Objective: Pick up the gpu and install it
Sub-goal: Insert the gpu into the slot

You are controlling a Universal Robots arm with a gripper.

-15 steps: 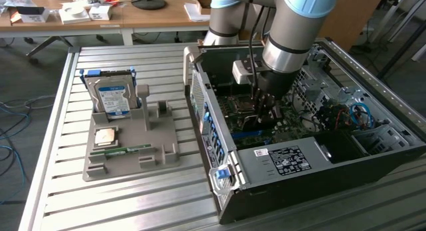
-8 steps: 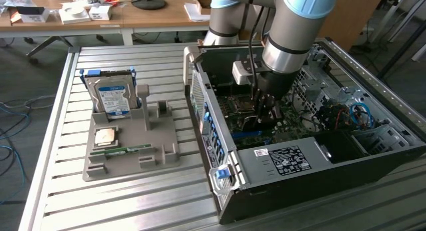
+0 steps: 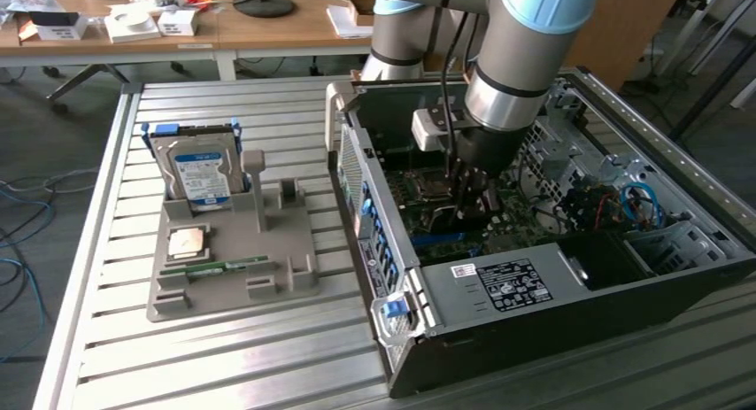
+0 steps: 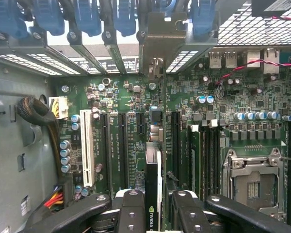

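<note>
Holding the gpu inside the open computer case

Fingers are clenched on the gpu, which stands edge-on between them, just over the green motherboard and in line with its long dark slots.

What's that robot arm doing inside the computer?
The arm is reaching into the open computer case, its gripper shut on the gpu, a thin card seen edge-on in the wrist view. The card is held over the long slots of the green motherboard; whether it is seated in one cannot be told. Outside the case, a grey holder on the table carries a hard drive and a memory stick.
</note>
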